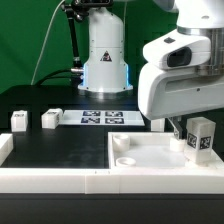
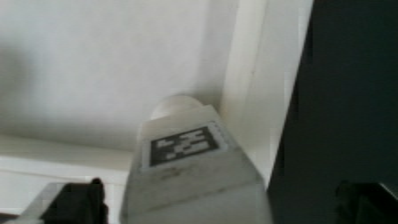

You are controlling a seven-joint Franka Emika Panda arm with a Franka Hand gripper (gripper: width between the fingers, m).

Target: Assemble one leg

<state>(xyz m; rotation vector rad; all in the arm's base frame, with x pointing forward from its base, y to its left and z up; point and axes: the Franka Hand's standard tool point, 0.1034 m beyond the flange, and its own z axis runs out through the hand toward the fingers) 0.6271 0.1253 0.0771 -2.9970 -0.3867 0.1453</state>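
A white leg (image 1: 200,138) with a black-and-white tag stands at the near corner of the large white panel (image 1: 160,158), on the exterior view's right. My gripper (image 1: 186,132) hangs over it from above. In the wrist view the leg (image 2: 187,150) runs lengthwise between my two dark fingertips (image 2: 80,202), its far end at the panel's corner (image 2: 107,90). Dark gaps show on both sides of the leg, so my gripper (image 2: 217,204) is open around it. Two more legs (image 1: 19,120) (image 1: 51,119) lie on the black table at the exterior view's left.
The marker board (image 1: 105,118) lies flat behind the panel, in front of the robot base (image 1: 105,60). A white rail (image 1: 5,150) sits at the table's front left. A round socket (image 1: 125,143) shows in the panel's far left corner.
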